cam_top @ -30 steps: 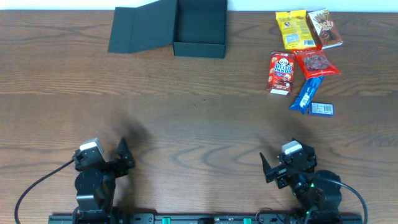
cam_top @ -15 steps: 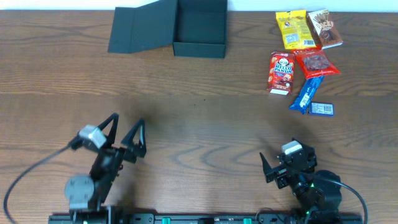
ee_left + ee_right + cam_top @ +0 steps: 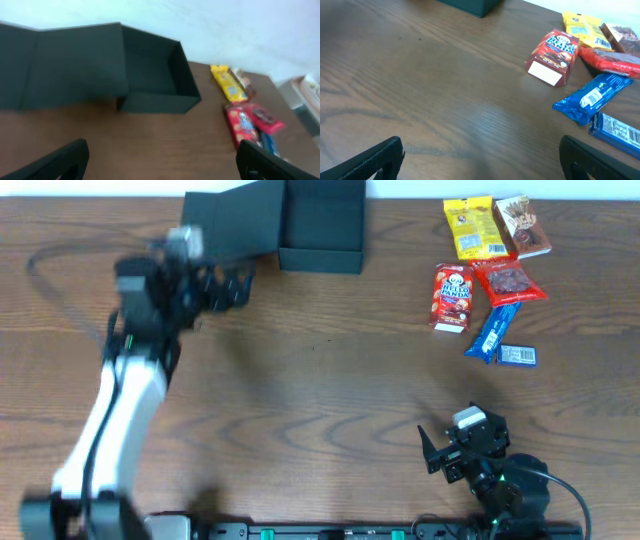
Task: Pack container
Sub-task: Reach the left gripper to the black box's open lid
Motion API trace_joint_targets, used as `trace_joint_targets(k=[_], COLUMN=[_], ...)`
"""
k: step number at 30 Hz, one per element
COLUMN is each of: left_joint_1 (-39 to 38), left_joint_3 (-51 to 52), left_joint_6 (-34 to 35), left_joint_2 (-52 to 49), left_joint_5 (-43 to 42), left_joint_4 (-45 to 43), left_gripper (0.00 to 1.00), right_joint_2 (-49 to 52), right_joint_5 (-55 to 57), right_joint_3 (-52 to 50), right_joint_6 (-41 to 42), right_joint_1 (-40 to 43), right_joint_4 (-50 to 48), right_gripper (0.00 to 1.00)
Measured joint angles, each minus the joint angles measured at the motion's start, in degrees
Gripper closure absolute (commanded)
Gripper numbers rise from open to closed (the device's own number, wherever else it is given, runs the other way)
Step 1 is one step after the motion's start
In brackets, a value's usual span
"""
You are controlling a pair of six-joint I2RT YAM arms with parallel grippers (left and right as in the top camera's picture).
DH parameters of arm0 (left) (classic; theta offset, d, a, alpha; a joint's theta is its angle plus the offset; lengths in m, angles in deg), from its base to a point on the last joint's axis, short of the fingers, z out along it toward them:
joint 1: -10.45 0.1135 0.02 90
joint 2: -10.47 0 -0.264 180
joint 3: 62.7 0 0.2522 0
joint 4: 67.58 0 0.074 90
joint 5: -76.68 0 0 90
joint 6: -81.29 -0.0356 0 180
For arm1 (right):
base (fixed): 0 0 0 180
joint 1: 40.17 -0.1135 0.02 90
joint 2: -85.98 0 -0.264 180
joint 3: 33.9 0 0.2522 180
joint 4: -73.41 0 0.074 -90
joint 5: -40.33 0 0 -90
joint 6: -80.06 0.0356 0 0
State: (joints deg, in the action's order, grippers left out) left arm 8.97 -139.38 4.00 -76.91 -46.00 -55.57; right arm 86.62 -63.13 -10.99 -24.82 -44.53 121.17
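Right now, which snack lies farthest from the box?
The small blue packet, at the near-right corner of the snack cluster, just right of the lower end of the longer blue bar. Every other snack lies closer to the box.

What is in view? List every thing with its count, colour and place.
container: one, dark greenish-black, far edge, left of centre; open, flap lid lying to its left
yellow packet: one, yellow, far right
brown packet: one, brown, right of the yellow packet
Hello Panda box: one, red, nearer than the yellow packet
red packet: one, red, right of the Hello Panda box
blue bar: one, blue, nearer than the red packet
small blue packet: one, blue, at the bar's near end
table: one, brown wood, under everything
left arm: one, white and black, stretched toward the flap lid; jaws open
right arm: one, black, near edge, right; jaws open
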Motion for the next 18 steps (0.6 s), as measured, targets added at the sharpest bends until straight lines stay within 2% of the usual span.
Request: trace_joint_targets(k=[4, 11, 15, 18], left_joint_1=[-4.26, -12.04, -16.57, -19.28], left_joint_3=[-17.88, -46.31, -56.65, -60.04], left_joint_6=[-4.09, -8.81, -11.98, -13.53], left_joint_2=[-14.36, -35.12, -44.48, -49.55], left_joint_5=[2.71, 10.29, 16.5, 20.79], left_joint_4=[7.76, 14.08, 14.32, 14.34], left_gripper=[0.05, 0.05, 0.05, 0.05], right_joint_2=[-0.02, -0.02, -0.02, -0.02], right_joint_5=[0.02, -0.02, 0.0, 0.0], right_joint_3=[-0.02, -0.02, -0.02, -0.02], right_joint_6=[0.0, 0.0, 0.0, 0.0], right_joint_1=[0.0, 0.0, 0.0, 0.0], right_joint_4=[0.0, 0.0, 0.02, 0.0], right_gripper=[0.01, 0.01, 0.01, 0.01])
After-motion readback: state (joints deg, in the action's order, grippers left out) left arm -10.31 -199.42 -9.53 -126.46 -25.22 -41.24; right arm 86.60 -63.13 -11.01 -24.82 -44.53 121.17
